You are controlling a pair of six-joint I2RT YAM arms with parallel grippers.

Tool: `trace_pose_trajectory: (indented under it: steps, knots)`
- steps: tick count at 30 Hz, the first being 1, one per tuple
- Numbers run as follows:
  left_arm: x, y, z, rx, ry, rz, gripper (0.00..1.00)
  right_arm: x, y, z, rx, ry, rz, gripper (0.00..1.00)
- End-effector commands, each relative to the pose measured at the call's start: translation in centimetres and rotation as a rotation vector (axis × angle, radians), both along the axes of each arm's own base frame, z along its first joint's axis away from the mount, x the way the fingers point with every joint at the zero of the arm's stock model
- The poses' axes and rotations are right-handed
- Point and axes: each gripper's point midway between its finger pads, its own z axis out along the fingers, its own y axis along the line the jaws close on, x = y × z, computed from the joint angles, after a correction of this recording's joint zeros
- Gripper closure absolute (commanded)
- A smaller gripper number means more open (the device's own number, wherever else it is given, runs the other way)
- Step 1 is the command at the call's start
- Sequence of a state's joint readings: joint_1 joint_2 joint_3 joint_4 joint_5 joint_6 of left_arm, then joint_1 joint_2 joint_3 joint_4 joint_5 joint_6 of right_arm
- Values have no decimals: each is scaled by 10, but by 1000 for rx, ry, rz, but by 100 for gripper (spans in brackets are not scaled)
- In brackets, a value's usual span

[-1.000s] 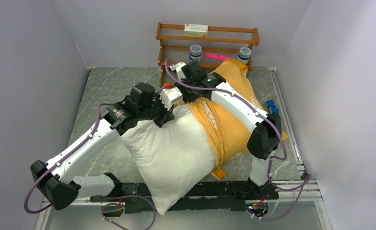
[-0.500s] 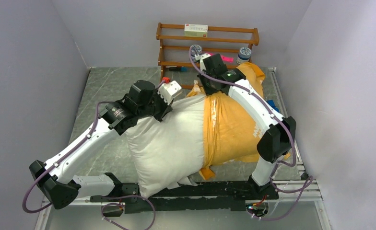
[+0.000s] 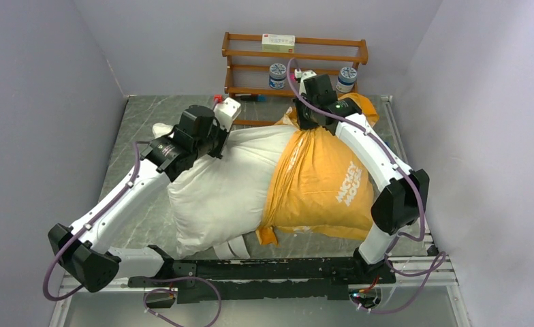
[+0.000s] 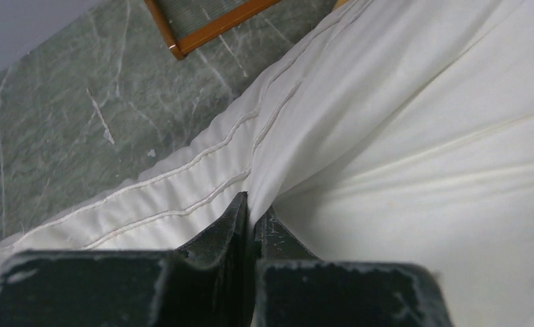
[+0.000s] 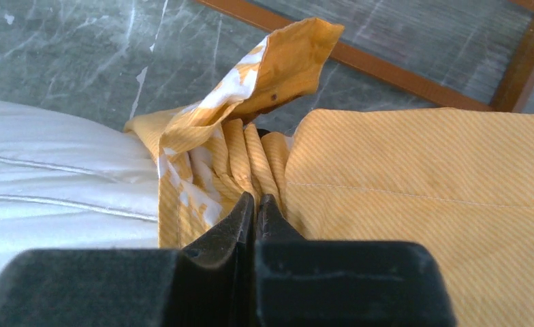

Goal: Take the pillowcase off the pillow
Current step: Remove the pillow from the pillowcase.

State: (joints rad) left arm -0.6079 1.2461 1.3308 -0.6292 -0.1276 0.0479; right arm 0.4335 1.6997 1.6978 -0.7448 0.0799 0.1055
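**Backgrnd: rack, box, jars, tabletop**

Brown wooden slatted rack (image 3: 295,65) stands at far edge of grey-green marble-look tabletop (image 3: 148,122), against pale lilac back wall (image 3: 169,41). Top shelf: flat white box w/ green band (image 3: 278,43), lying down. Shelf below: 2 small round jars w/ blue-white labels, left jar (image 3: 277,75) approx. mid-rack, right jar (image 3: 347,77) near rt end, well apart. Silver metal rail (image 3: 395,129) runs along tabletop's rt edge.
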Motion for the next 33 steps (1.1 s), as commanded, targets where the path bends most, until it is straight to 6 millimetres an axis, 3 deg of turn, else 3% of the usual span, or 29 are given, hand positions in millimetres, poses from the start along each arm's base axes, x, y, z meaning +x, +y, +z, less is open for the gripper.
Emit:
trace_pose_trajectory:
  steps: [1,6,9,13,17,24,28,33]
  knots:
    - [27,75,-2,158,-61,320,95,26,-38,18,-17,-118,-107,100]
    - [49,56,-20,119,-48,307,95,40,-9,4,42,-122,-40,99]
    - [57,47,-22,81,-40,289,95,50,0,1,57,-132,-26,94]
    - [60,37,-13,31,-58,252,82,58,6,9,73,-155,-15,79]
    - [55,32,0,-11,-83,212,63,55,12,28,87,-188,6,64]
    - [31,19,25,-94,-103,95,38,27,17,59,86,-257,17,41]
    - [7,14,35,-148,-102,14,23,-2,30,71,105,-294,36,33]
    - [-24,10,29,-167,-61,-92,12,-44,41,75,115,-313,42,27]
